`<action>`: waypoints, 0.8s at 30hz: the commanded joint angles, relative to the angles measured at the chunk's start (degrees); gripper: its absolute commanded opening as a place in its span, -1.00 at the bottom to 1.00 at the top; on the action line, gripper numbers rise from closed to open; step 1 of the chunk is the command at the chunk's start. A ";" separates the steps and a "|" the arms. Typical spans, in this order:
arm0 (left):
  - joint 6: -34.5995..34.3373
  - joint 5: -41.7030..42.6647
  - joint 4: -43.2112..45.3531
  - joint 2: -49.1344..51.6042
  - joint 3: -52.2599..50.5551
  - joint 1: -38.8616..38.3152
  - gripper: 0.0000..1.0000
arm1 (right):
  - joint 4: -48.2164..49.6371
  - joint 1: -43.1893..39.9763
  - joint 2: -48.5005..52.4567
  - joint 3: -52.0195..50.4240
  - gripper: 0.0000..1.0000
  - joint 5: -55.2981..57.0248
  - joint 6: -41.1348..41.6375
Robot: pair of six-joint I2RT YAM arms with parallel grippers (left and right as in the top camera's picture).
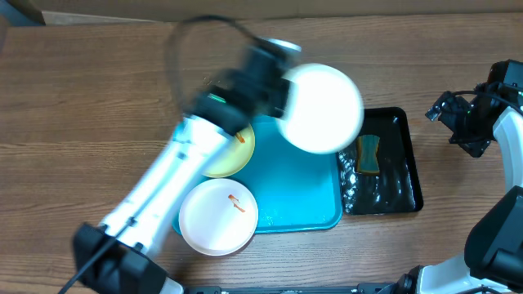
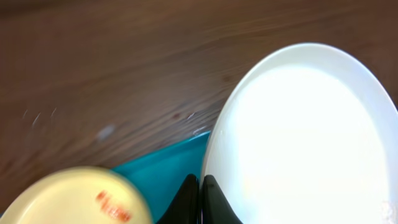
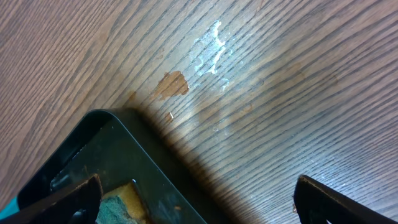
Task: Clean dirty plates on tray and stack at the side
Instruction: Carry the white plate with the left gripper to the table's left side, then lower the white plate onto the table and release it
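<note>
The left claw (image 2: 200, 188) is pinched narrow on the rim of a white plate (image 1: 323, 109), which is held out to the claw's right. In the overhead view the plate looks nearly round and face-up, lifted over the far right corner of the turquoise tray (image 1: 302, 192), with its edge overlapping the far left corner of the black tray (image 1: 391, 175). The sponge (image 1: 369, 155) lies in that black tray just beyond the plate, its long axis running front to back. The right claw (image 3: 196, 194) hangs spread wide and empty just to the right of the black tray, so I judge it to be the nearer one for picking up the sponge. The pale yellow plate (image 1: 234, 153) sits on the turquoise tray under the left arm. The smeared white plate (image 1: 218, 216) overhangs the tray's near left edge. Bare worktop (image 1: 98, 73) lies behind and to the left for stacking, while the gap between the two trays looks narrow.
</note>
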 commanded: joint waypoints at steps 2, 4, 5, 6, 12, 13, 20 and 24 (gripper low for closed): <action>-2.51 16.68 -6.56 -0.96 0.81 17.64 -0.92 | 0.31 -0.07 -0.15 1.03 1.00 0.33 0.07; -2.45 18.08 -9.31 -0.52 0.81 25.11 -0.92 | 0.31 -0.07 -0.15 1.03 1.00 0.33 0.07; -2.38 18.64 -10.40 -0.33 0.76 29.18 -0.92 | 0.31 -0.07 -0.15 1.03 1.00 0.33 0.07; -2.27 18.58 -11.08 -0.28 0.70 32.52 -0.91 | 0.31 -0.07 -0.15 1.03 1.00 0.33 0.09; -2.93 17.84 -12.61 -0.15 -0.17 50.80 -0.91 | 0.31 -0.07 -0.15 1.03 1.00 0.33 0.07; -3.82 17.18 -12.52 -0.11 -0.57 53.07 -0.91 | 0.31 -0.07 -0.15 1.03 1.00 0.33 0.07; -6.36 8.24 -4.22 0.50 -8.79 62.23 -0.91 | 0.31 -0.07 -0.15 1.03 1.00 0.33 0.07; -6.78 7.96 5.40 0.50 -18.21 62.66 -0.91 | 0.31 -0.07 -0.15 1.03 1.00 0.33 0.07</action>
